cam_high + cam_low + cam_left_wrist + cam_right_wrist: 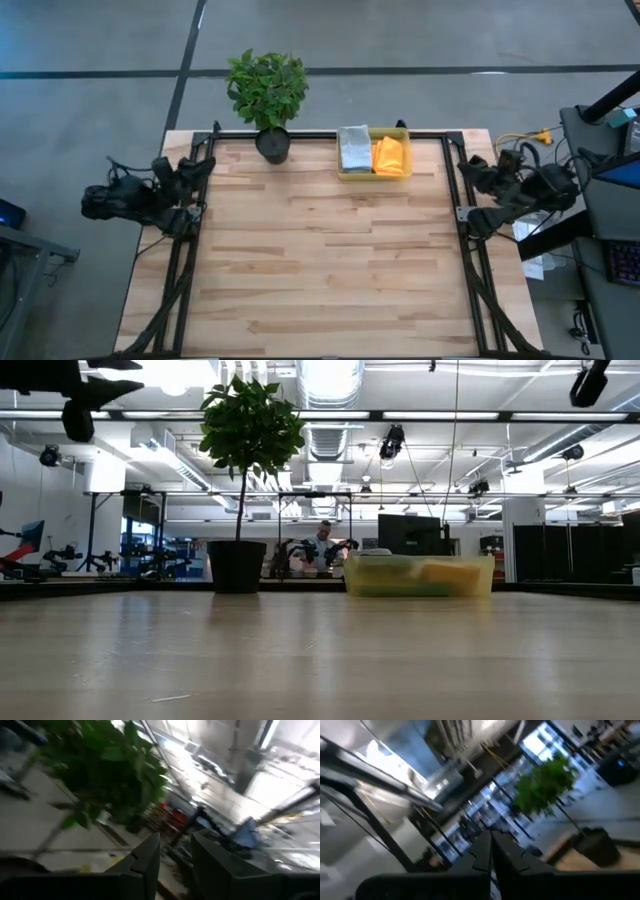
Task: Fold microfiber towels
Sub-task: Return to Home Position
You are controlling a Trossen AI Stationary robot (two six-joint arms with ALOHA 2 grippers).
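A folded light grey towel [354, 148] and an orange towel [391, 155] lie side by side in a translucent yellow bin [372, 176] at the table's far edge. The bin also shows in the low view [418, 576]. I cannot make out a teal towel or a separate yellow one. My left gripper [175, 857] is raised at the table's left edge [196, 170], open and empty. My right gripper [491, 855] is raised at the right edge [472, 172], shut and empty. Both wrist views look up into the room.
A potted plant [268, 92] in a black pot [237, 566] stands at the far edge, left of the bin. Black frame rails [180, 260] run along the table's left, right and far sides. A person [322, 546] sits far behind the table.
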